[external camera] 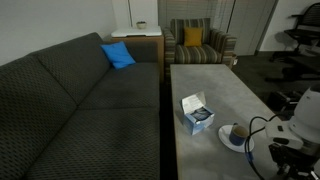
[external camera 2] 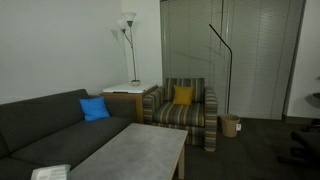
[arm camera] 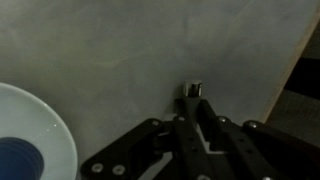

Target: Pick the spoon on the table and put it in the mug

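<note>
In the wrist view my gripper (arm camera: 191, 100) comes in from the bottom edge with its jaws shut. A small silvery piece of the spoon (arm camera: 191, 89) sticks out past the fingertips, over the grey table (arm camera: 120, 50). The rest of the spoon is hidden behind the fingers. At the lower left lies the white saucer (arm camera: 35, 125), with the dark blue mug (arm camera: 14, 160) on it, cut off by the frame's edge. In an exterior view the saucer (external camera: 229, 131) sits near the table's close end, beside the robot arm (external camera: 300, 118). The gripper itself is hard to make out there.
A white-and-blue box (external camera: 197, 112) stands on the table (external camera: 215, 85) just beyond the saucer. A dark sofa (external camera: 80, 100) runs along one long side, with a striped armchair (external camera 2: 185, 108) at the far end. The table edge (arm camera: 290, 70) lies close to the right of the gripper.
</note>
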`<state>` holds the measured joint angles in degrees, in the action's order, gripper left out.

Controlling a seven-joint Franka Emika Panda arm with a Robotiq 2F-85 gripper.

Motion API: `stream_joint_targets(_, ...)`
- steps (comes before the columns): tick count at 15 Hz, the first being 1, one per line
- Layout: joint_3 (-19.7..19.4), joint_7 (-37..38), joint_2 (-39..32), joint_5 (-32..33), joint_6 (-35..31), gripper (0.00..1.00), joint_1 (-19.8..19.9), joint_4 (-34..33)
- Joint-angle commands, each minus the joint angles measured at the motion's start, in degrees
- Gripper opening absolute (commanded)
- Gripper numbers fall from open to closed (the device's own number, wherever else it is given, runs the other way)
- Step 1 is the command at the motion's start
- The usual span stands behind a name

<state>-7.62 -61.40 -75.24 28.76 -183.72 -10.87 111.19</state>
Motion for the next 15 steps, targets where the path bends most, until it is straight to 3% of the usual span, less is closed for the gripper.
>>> stream_joint_targets(1,-5.3,7.07,3.35,-1.44,-3.45,0.04,-7.49,7.36)
stream_joint_targets(8,-12.56,22.28,5.35,-4.72,-6.46,0.04,-19.84,12.38)
stream_joint_targets(15,-22.55,32.47,9.21,-5.06,-4.25,0.04,-33.08,18.37)
